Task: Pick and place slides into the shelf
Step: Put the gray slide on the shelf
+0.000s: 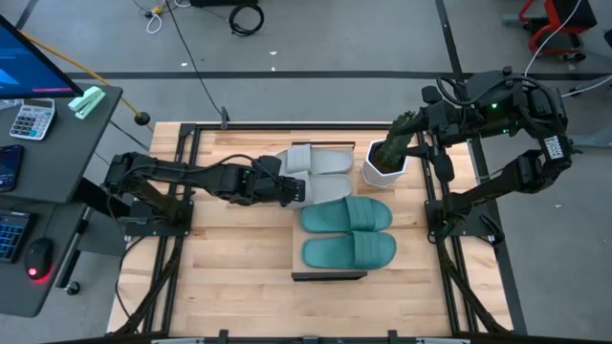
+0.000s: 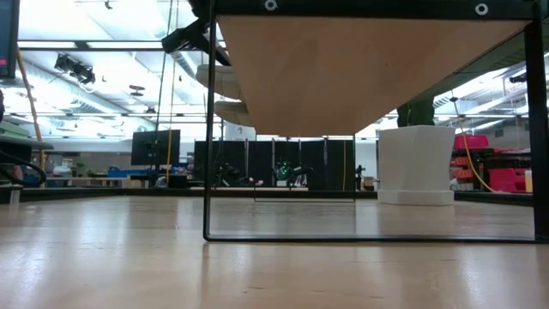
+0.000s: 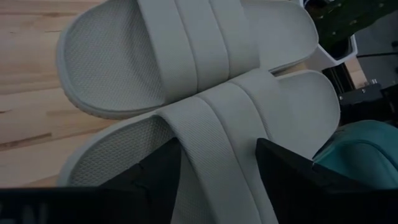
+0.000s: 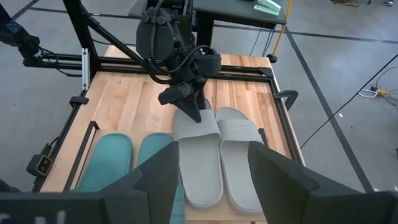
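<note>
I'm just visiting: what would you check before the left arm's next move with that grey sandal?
1. Left gripper is at the grey sandal nearer the teal pair: ok, its fingers straddle the strap.
2. Fingers closed on the strap: not ok, they look open, with a gap either side.
3. Second grey sandal kept apart: not ok, the two lie side by side, touching.
4. Teal sandals already on the shelf: ok.
5. Right gripper out of the way: ok, raised near the white pot.
6. Space under the shelf top: ok in the low view.

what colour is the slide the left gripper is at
Light grey slide, fingers astride its strap; clearest in the left wrist view.
</note>
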